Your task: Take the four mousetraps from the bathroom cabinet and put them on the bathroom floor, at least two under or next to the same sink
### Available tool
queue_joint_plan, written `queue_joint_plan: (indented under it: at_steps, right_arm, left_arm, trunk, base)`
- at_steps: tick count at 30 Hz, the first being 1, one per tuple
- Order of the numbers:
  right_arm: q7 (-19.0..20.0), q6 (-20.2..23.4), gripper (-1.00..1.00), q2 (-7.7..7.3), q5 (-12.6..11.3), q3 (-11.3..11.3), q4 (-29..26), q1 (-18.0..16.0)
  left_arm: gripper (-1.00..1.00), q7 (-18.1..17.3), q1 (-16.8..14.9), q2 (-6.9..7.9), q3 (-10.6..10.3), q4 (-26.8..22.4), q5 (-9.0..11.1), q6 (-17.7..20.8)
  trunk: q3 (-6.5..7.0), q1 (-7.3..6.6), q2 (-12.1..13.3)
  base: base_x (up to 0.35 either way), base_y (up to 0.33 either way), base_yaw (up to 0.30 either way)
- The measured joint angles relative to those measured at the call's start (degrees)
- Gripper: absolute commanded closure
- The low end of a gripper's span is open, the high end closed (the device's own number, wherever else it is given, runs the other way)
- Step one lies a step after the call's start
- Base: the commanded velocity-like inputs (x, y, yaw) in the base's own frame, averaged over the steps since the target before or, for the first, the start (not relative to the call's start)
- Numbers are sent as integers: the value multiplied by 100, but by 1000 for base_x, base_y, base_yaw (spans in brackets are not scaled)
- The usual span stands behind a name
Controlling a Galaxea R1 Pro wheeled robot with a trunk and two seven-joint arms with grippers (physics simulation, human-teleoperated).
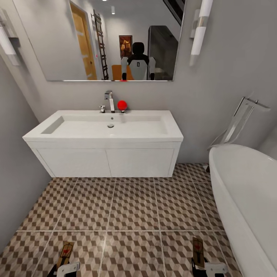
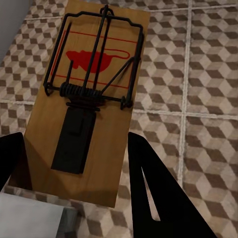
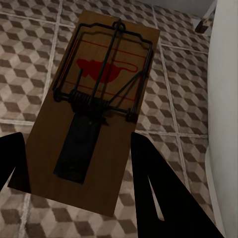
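The left end effector is gripping a mousetrap at its near end, fingers closed against the board's long edges, holding it above the bathroom floor at the head view's lower left. Ahead, the white sink with its chrome faucet is sitting on a two-door vanity. The right end effector is likewise clamping a second mousetrap, beside the white bathtub.
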Motion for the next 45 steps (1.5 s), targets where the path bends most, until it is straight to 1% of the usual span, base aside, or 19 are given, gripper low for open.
queue_joint_plan:
  at_steps: [45]
  right_arm:
    - [0,9,100,0,1,1,0,0]
  left_arm:
    - [100,2,0,0,0,0,0,0]
  trunk:
    - [0,0,0]
  base:
    - [0,0,0]
